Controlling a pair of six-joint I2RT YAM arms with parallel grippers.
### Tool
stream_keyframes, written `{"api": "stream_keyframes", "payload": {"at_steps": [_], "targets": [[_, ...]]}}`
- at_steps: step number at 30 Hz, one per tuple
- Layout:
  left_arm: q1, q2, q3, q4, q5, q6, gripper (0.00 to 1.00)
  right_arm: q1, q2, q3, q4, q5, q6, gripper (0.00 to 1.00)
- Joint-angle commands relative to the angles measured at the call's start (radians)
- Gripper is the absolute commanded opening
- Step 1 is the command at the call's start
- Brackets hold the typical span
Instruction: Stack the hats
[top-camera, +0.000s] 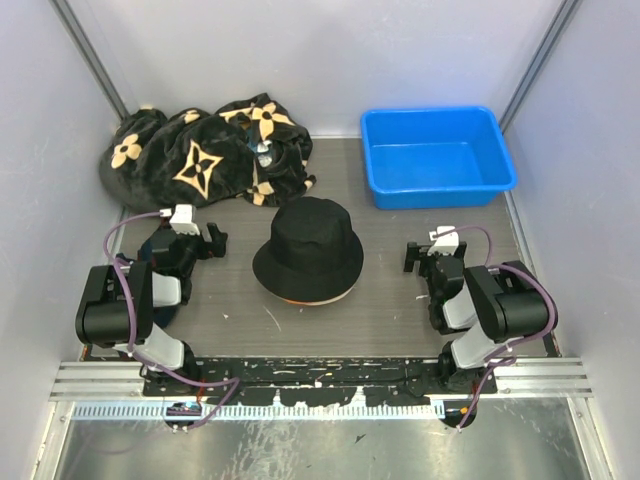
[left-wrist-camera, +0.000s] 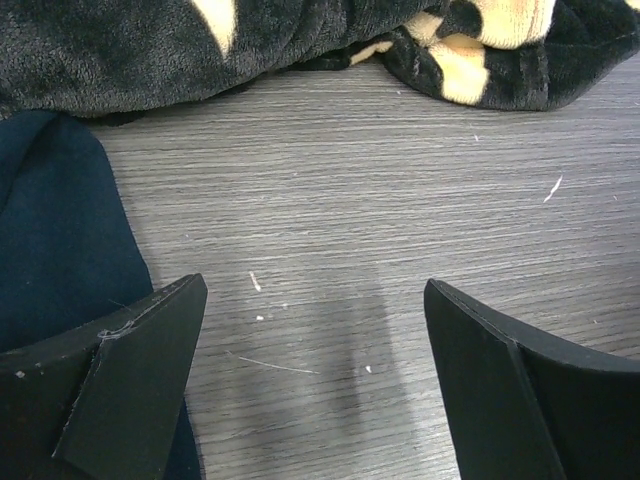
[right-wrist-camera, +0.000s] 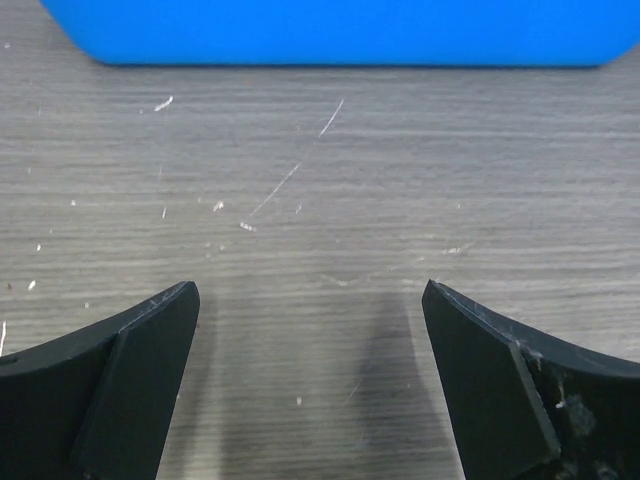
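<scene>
The black hat (top-camera: 308, 250) is seen in the middle of the table (top-camera: 390, 320), between the two arms, with its crown upward. Under its near brim a thin orange edge (top-camera: 305, 300) is visible, so it is judged that at least one more hat lies beneath; other colours cannot be made out. The hat is judged light, soft and easily folded, neither fragile nor slippery. A pinch on the brim is judged the best hold, since the crown would collapse. The left gripper (left-wrist-camera: 315, 300) is spread wide over bare table, with nothing between its fingers, to the left of the hat. The right gripper (right-wrist-camera: 310, 300) is equally wide and empty, to the right, and faces the blue bin (right-wrist-camera: 330, 30).
</scene>
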Motion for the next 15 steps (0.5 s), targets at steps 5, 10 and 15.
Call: {"api": "stream_keyframes", "payload": {"at_steps": [5,10,15], "targets": [[-0.001,-0.001,0.018,0.051,0.004,0.020,0.98,-0.118,-0.018,0.168,-0.087,-0.096,0.058,1.00],[-0.001,-0.004,0.019,0.049,0.013,0.026,0.98,-0.118,-0.022,0.160,-0.072,-0.096,0.060,1.00],[-0.002,-0.005,0.029,0.023,0.024,0.033,0.98,-0.118,-0.025,0.153,-0.064,-0.097,0.059,1.00]]}}
